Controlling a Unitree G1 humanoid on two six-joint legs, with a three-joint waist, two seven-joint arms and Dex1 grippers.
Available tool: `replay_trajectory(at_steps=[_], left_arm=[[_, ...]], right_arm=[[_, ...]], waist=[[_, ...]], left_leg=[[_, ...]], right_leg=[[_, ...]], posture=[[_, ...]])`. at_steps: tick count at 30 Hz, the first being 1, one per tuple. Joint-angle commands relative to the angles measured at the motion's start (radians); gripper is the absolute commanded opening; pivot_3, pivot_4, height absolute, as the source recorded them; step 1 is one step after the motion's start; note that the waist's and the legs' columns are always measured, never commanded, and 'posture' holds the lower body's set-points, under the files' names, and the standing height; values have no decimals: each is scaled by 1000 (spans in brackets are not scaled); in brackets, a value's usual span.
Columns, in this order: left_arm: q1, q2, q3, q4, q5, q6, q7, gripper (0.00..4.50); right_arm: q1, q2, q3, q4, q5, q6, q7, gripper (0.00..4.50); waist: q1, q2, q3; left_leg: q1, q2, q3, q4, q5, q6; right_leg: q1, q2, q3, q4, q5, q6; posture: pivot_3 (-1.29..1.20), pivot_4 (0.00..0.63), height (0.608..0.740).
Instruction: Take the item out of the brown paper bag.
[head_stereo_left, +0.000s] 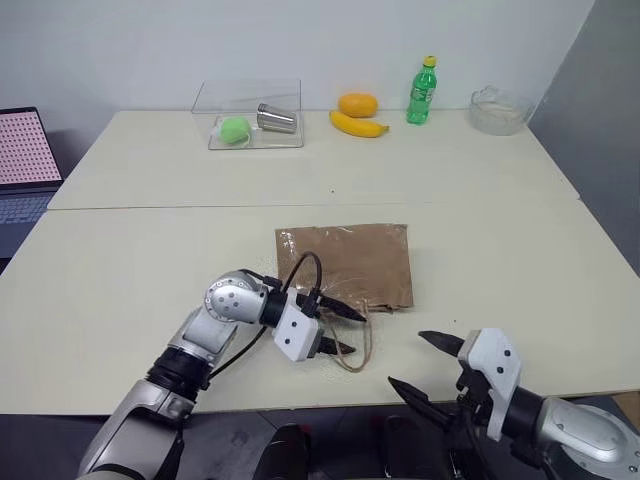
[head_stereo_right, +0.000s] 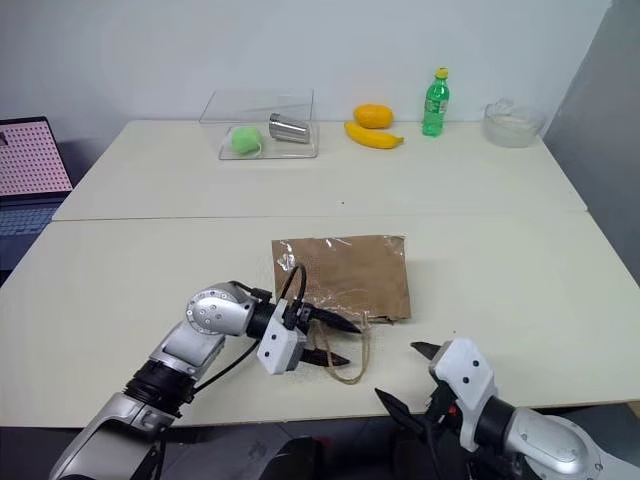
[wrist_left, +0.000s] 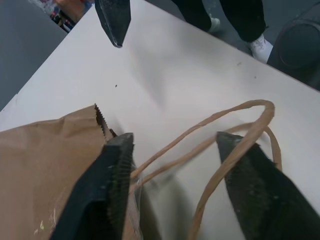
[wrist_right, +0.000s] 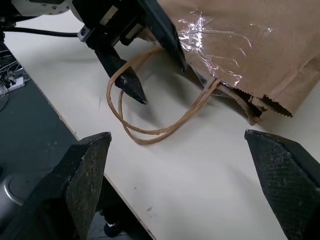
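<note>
- The brown paper bag (head_stereo_left: 347, 264) is lying flat on the bench (head_stereo_left: 150, 240), near the middle of the front edge, mouth and cord handles (head_stereo_left: 355, 340) facing that edge.
- The item is not showing; it is presumably sitting inside the bag.
- The left end effector (head_stereo_left: 340, 329) is working at the bag's mouth, fingers apart, one over the paper lip, the other among the handle loops, gripping nothing.
- The right end effector (head_stereo_left: 425, 362) is hovering at the front edge, jaws wide apart and empty.
- Recommended: the left should be pinching the cord handle between its fingers and lifting it so the right is reaching in low.
- Risk: snagged cords dragging the bag.
</note>
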Motion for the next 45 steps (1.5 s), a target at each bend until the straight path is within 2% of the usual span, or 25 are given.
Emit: replay_trajectory(at_steps=[1,4,5,12,18,26,30,33,36,43,44,45], left_arm=[[-20,3,13,-54,-58,92,11,1166],[-35,2,41,-94,-90,221,40,209],[-39,4,47,-106,-94,250,47,30],[-47,20,90,-202,-126,432,92,30],[-66,32,104,-235,-131,497,104,30],[-83,36,107,-251,-128,529,105,30],[-80,34,105,-275,-126,547,116,30],[-79,33,103,-288,-125,556,125,0],[-78,33,103,-294,-124,560,129,0],[-109,7,102,-275,-120,563,154,0],[-117,1,103,-272,-121,567,158,0],[-124,-3,105,-268,-122,567,161,0]], right_arm=[[-32,-12,17,-89,15,-3,-17,4500],[-87,3,54,-89,5,47,-11,4500],[-107,9,64,-89,7,66,-9,4500],[-213,64,165,-89,12,172,29,4500],[-293,124,248,-85,-76,250,85,4500],[-485,212,412,16,-310,284,206,4500],[-584,290,512,158,-461,267,248,4500],[-585,321,506,215,-518,261,258,3909],[-566,325,493,224,-554,259,277,2914],[-509,320,459,236,-611,263,321,286],[-501,323,455,241,-618,265,325,25],[-495,328,451,248,-626,267,326,25]], waist=[[0,0,0],[0,0,0],[0,0,0],[0,0,0],[1,0,0],[0,0,0],[1,-1,0],[4,-1,0],[7,-1,0],[8,-1,0],[8,-1,0],[8,-1,0]], left_leg=[[0,0,0,0,0,0],[0,0,0,0,0,0],[0,0,0,0,0,0],[0,0,-1,0,0,0],[0,0,-1,0,0,0],[0,0,-1,-1,0,0],[0,0,-1,-1,0,0],[0,0,-1,-1,0,0],[-1,0,-1,-1,0,0],[-1,0,-1,-1,0,0],[-1,0,-1,-1,0,0],[-1,0,-1,-1,0,0]], right_leg=[[0,0,0,0,0,0],[0,0,0,0,0,0],[0,0,0,0,0,0],[0,0,-1,0,0,0],[0,0,-1,0,0,0],[-1,0,-1,0,-3,5],[-1,0,-1,0,-3,5],[-1,0,-1,0,-3,4],[-1,0,-1,0,0,0],[-1,0,-1,0,0,1],[-1,0,-1,0,0,1],[-1,0,-1,0,0,1]], posture=[[0,150,740],[0,150,740],[0,150,740],[0,150,740],[0,150,740],[0,150,740],[0,150,740],[0,150,740],[0,150,740],[0,150,740],[0,150,740],[0,150,740]])
